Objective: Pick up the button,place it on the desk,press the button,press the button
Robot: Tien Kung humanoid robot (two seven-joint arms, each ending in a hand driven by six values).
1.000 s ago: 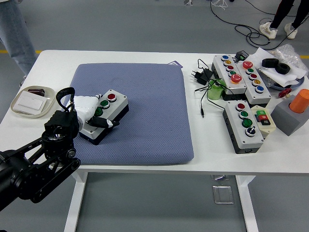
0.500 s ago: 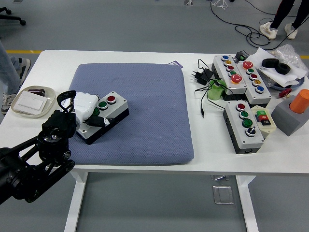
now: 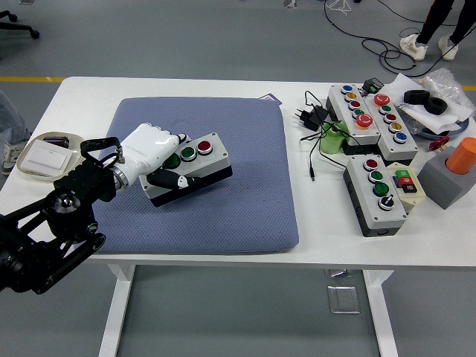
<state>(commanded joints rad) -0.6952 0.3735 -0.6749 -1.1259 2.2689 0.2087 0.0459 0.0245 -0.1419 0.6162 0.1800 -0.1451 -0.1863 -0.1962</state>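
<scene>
— What's at the far left?

— A shallow beige tray with a white card in it, near the table's left edge. Just right of it the robot's black left arm comes in, and its white 5-fingered left hand is wrapped around the left end of a grey 3-button control box with a black base.

— Fingers closed on it?

— Yes, curled over the top and down the front; the thumb lies along the box's near side. The box sits tilted over the blue-grey quilted pad, left of its middle. It's lifted clear of the pad.

— So where's the task?

— I'd say the pick-up is in hand. Putting it on the desk and both presses are left: its middle green button and red button are uncovered, with no finger on either.

— And further right?

— 3 other grey button boxes, a black power plug with cable and an orange cylinder on a grey block. No right arm in view.
</scene>
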